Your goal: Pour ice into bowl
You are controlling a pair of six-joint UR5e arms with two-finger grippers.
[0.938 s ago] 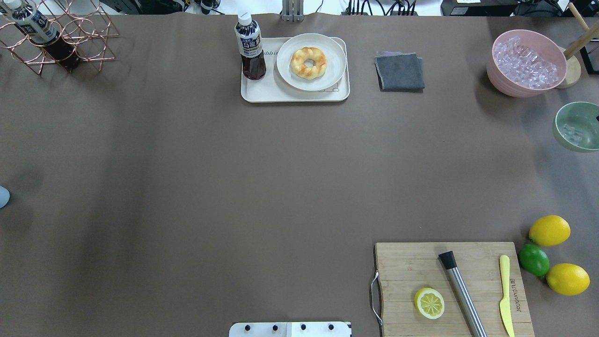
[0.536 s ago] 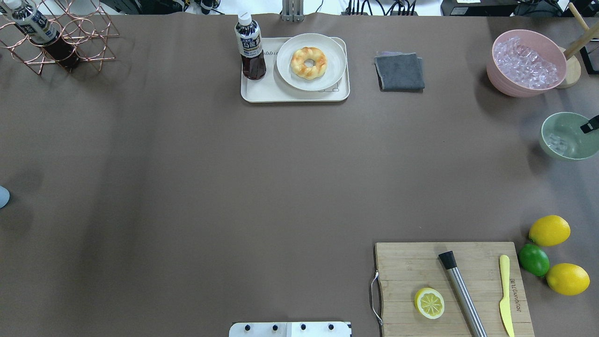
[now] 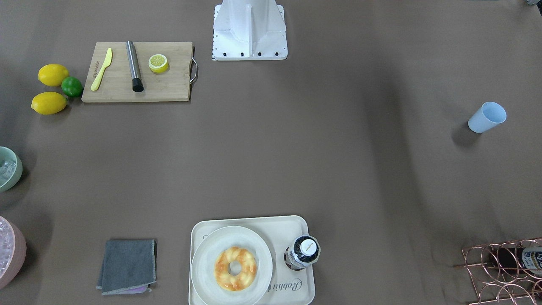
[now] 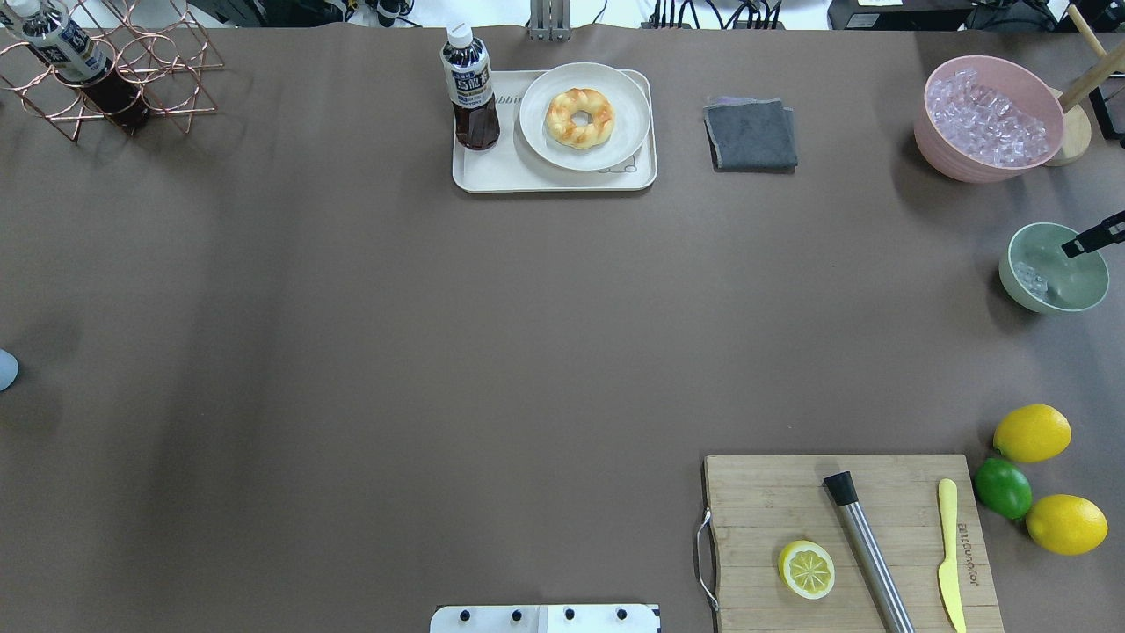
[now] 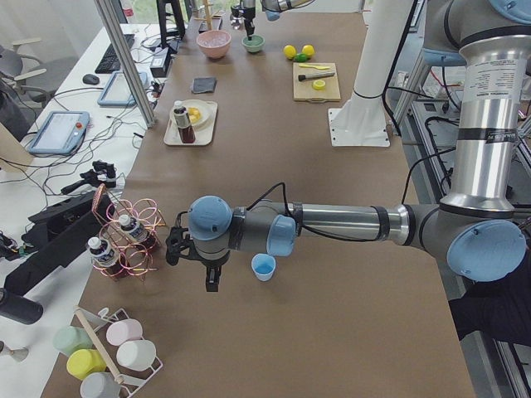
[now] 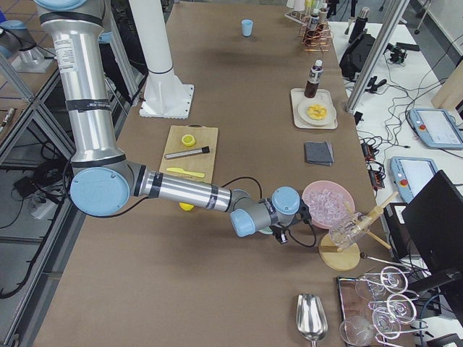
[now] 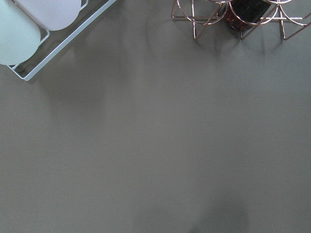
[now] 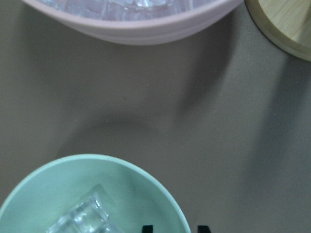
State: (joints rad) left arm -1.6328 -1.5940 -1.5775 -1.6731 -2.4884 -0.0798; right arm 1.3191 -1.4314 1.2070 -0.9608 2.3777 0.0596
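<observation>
Inside the bowl (image 4: 1074, 283), clear ice (image 4: 1030, 280).

A doughnut (image 4: 580, 118) on a plate (image 4: 540, 134) shares a tray (image 4: 492, 173) with a bottle (image 4: 468, 88); a grey cloth (image 4: 751, 134) lies nearby; a lemon half (image 4: 806, 569) tops the cutting board (image 4: 765, 510).

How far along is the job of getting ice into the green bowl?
Done: a few clear ice cubes lie in the green bowl. In hand: the right gripper is letting go of the bowl's rim, with one tip inside and one outside. Left, probably: only to finish letting go of the bowl and pull back, since nothing else is being tipped.
</observation>
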